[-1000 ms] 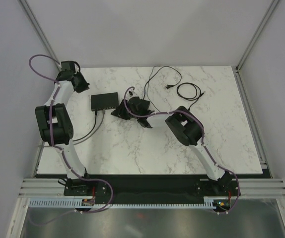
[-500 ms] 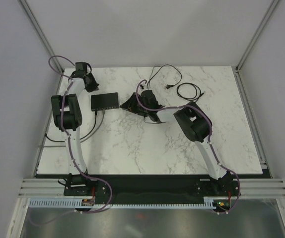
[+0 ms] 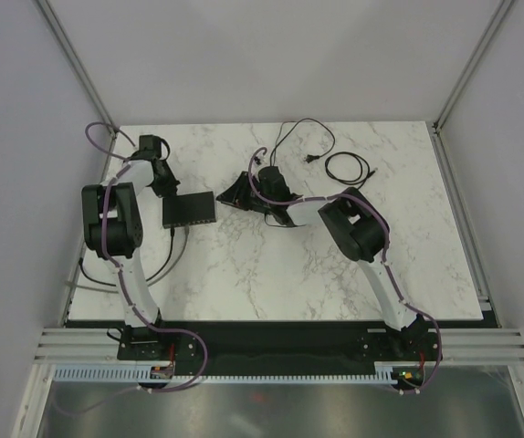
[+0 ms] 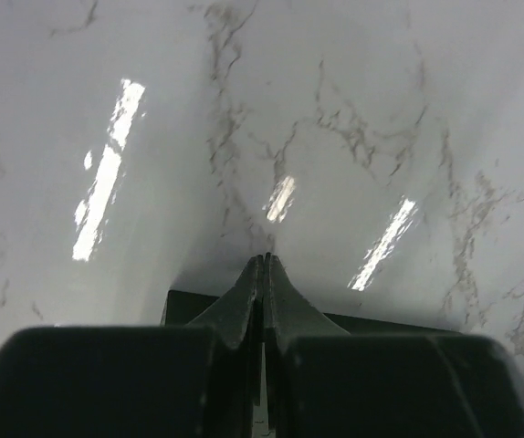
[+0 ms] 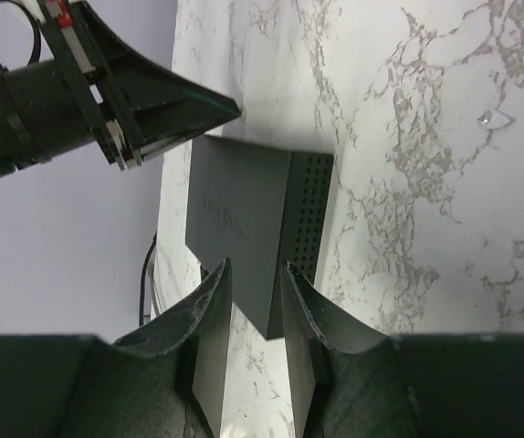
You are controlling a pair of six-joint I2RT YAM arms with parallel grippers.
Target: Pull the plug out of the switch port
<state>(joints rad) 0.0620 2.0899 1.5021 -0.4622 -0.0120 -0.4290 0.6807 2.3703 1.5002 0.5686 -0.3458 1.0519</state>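
Note:
The switch (image 3: 189,210) is a flat black box lying left of centre on the marble table (image 3: 271,274). Dark cables (image 3: 172,239) leave its near edge; the plugs are too small to make out. My left gripper (image 3: 163,182) is shut and empty at the switch's far left corner. In the left wrist view its closed fingertips (image 4: 264,259) sit over the marble just past the switch's edge. My right gripper (image 3: 235,193) is open and empty just right of the switch. In the right wrist view it (image 5: 256,274) faces the switch's perforated side (image 5: 306,210), with the left gripper (image 5: 125,100) beyond.
Loose black cables (image 3: 303,137) and a small coil (image 3: 349,166) lie at the back right of the table. The switch's cables run off the left edge (image 3: 93,274). Grey walls close in the back and sides.
The left gripper swung from the back left corner down to the switch's far edge. The switch slid nearer and slightly left. The right gripper moved farther back beside the switch.

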